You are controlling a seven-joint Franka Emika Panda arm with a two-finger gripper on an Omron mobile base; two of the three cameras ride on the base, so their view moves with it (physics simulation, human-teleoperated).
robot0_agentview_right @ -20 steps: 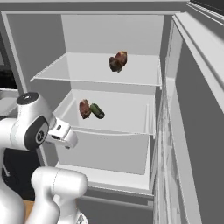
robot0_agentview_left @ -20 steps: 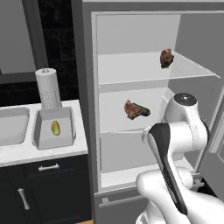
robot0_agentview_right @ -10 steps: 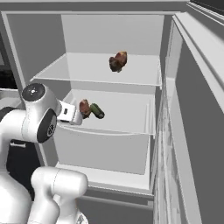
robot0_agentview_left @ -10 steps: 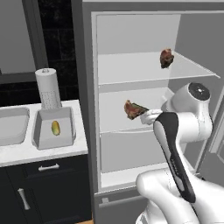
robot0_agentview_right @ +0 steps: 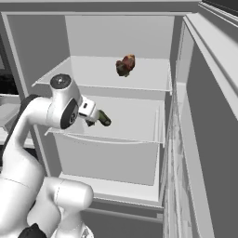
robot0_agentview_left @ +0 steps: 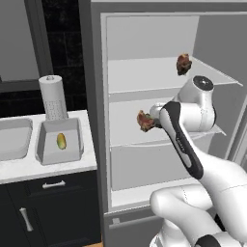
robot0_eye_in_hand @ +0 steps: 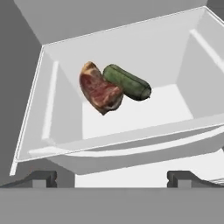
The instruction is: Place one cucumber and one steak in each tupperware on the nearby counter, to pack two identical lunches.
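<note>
The tool point(robot0_eye_in_hand: 111, 177) stood with its jaws wide apart and empty, aimed into the fridge's middle shelf point(robot0_eye_in_hand: 144, 109). Ahead of it on that shelf lay a steak point(robot0_eye_in_hand: 99, 93) touching a dark green cucumber point(robot0_eye_in_hand: 127, 82) beside it. A second steak point(robot0_agentview_right: 125, 65) rested on the upper shelf point(robot0_agentview_right: 148, 79). Well apart, on the bench point(robot0_agentview_left: 29, 166), one tupperware point(robot0_agentview_left: 60, 144) held a yellowish-green cucumber point(robot0_agentview_left: 61, 141), with a paper towel roll point(robot0_agentview_left: 52, 97) just behind it.
</note>
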